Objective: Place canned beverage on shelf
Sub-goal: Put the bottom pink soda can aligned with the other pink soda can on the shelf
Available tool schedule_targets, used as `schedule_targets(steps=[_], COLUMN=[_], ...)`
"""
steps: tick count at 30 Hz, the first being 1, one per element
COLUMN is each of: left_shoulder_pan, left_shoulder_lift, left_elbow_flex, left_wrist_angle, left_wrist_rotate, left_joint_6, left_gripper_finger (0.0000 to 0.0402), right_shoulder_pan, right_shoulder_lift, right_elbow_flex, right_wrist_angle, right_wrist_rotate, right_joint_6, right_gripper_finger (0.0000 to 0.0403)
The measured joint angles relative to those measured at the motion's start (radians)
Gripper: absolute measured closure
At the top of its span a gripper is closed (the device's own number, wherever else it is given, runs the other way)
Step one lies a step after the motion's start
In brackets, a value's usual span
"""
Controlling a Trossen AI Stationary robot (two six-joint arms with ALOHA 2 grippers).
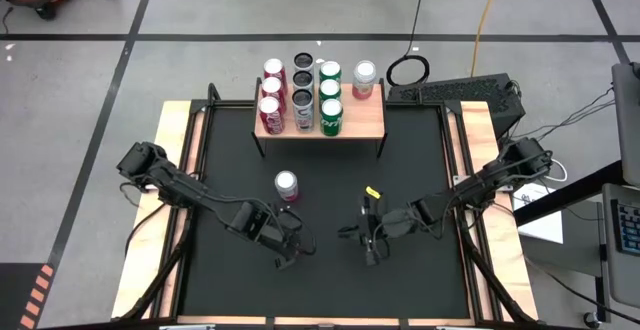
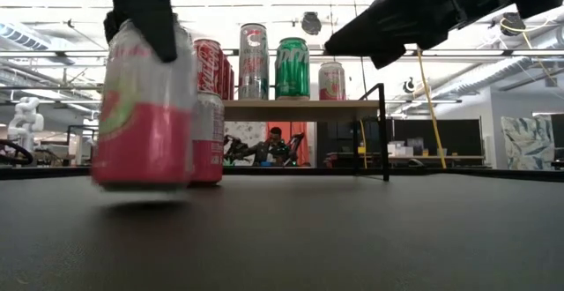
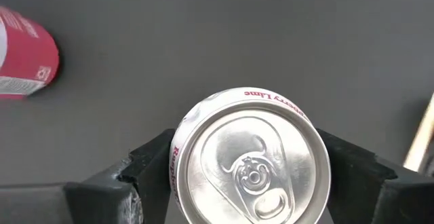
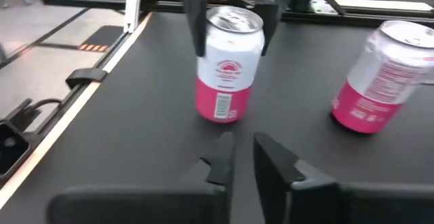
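Left gripper (image 3: 247, 183) clasps a pink can (image 4: 227, 64) over the table's front half, apparently just off the mat; shallow rim grip risks slipping before the shelf (image 1: 368, 122); right gripper (image 4: 244, 157) nearly shut, empty.

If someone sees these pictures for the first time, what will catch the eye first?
First, the pink can upright just above the black table, with the left pincer closed around its top. Next, the shelf at the table's far edge, holding rows of red, dark and green cans. A second pink can stands alone before it.
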Motion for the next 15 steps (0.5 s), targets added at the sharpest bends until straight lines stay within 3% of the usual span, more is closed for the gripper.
schedule_targets(steps=[9, 15], left_shoulder_pan=[0.005, 0.008], left_shoulder_lift=[0.0, 0.0], left_elbow_flex=[0.05, 0.08], left_wrist_angle=[0.009, 0.013], left_wrist_rotate=[-0.123, -0.196], left_joint_6=[-0.186, -0.244], left_gripper_finger=[0.0119, 0.0119], right_shoulder_pan=[0.029, 0.039], right_shoulder_lift=[0.0, 0.0], right_elbow_flex=[0.0, 0.0], right_wrist_angle=[0.001, 0.038], right_wrist_rotate=[0.161, 0.155], right_joint_6=[0.091, 0.107], right_gripper_finger=[0.0238, 0.0137])
